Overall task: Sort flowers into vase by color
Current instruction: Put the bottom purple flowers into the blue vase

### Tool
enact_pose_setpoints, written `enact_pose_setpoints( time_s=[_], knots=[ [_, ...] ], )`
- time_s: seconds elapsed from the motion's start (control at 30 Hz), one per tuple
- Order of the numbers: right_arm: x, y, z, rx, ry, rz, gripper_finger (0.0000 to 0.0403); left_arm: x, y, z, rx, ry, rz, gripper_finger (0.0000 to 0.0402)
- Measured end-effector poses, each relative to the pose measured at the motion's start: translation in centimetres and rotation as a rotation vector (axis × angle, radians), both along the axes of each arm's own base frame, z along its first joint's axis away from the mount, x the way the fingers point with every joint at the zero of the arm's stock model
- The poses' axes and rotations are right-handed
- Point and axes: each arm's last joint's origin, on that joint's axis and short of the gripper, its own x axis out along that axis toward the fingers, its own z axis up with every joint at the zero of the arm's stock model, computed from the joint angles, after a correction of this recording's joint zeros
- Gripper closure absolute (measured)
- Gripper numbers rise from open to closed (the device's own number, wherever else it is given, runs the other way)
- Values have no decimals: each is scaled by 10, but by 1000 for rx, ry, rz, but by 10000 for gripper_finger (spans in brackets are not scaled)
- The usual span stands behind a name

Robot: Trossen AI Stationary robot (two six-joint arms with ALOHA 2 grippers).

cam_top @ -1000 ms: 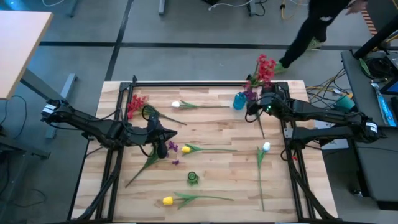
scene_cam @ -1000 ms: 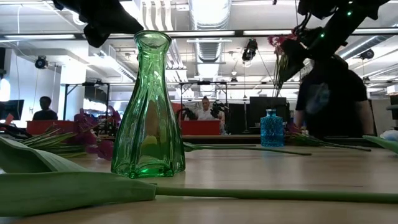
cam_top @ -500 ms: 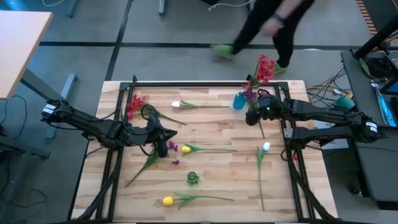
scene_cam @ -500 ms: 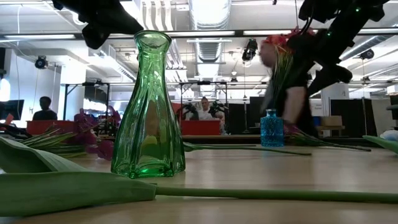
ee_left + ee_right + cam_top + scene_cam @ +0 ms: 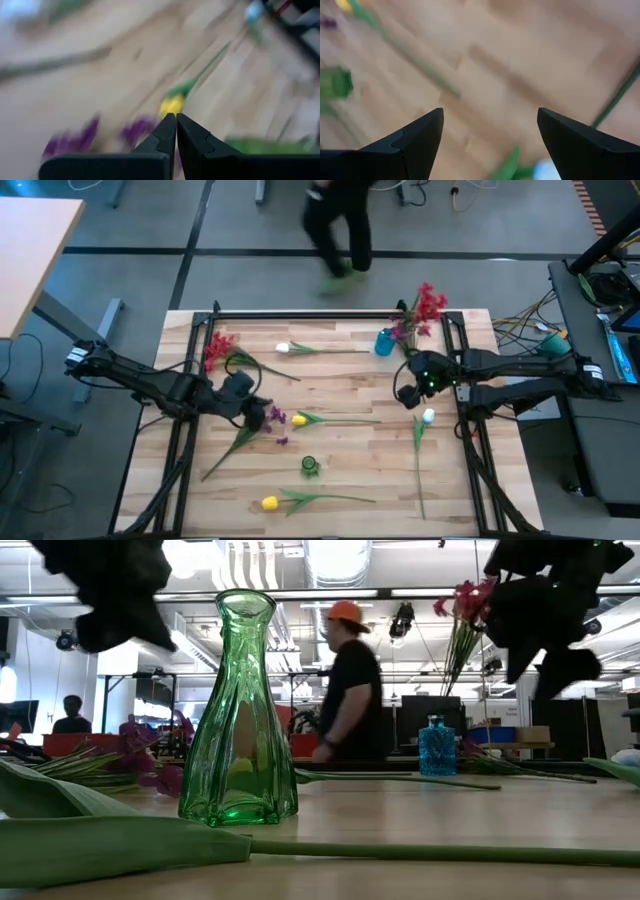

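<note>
A red flower cluster [image 5: 428, 302] stands with its stems in the small blue vase [image 5: 384, 341] at the far right; in the low view its blooms [image 5: 465, 602] rise above that vase [image 5: 437, 745]. My right gripper [image 5: 408, 392] is open, just nearward of the vase, touching nothing. My left gripper [image 5: 252, 402] is shut and hangs beside the purple cluster [image 5: 274, 417], which lies on the table by a yellow bud [image 5: 298, 420]. The green vase [image 5: 310, 466] stands upright near the middle [image 5: 238, 710].
Lying flat on the table are another red cluster [image 5: 217, 348] at the far left, a white bud [image 5: 283, 348], a white bud [image 5: 428, 417] on the right and a yellow bud [image 5: 268, 502] near the front edge. A person [image 5: 335, 225] walks behind the table.
My right gripper has drawn back from the blue vase toward the near edge, and the red flowers stay standing in the vase. My left gripper has shifted a little toward the left edge. The person has walked from right to left behind the table.
</note>
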Motion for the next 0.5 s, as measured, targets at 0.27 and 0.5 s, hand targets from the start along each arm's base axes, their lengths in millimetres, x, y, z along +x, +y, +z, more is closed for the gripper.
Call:
enact_pose_setpoints(
  time_s=[0.27, 0.5],
  knots=[
    [5, 17, 2, 128, 26, 10, 90, -13, 1, -12, -56, 213, -52, 402],
    [12, 15, 36, 78, -73, 14, 90, -12, 1, -12, -29, 213, -71, 402]
  ],
)
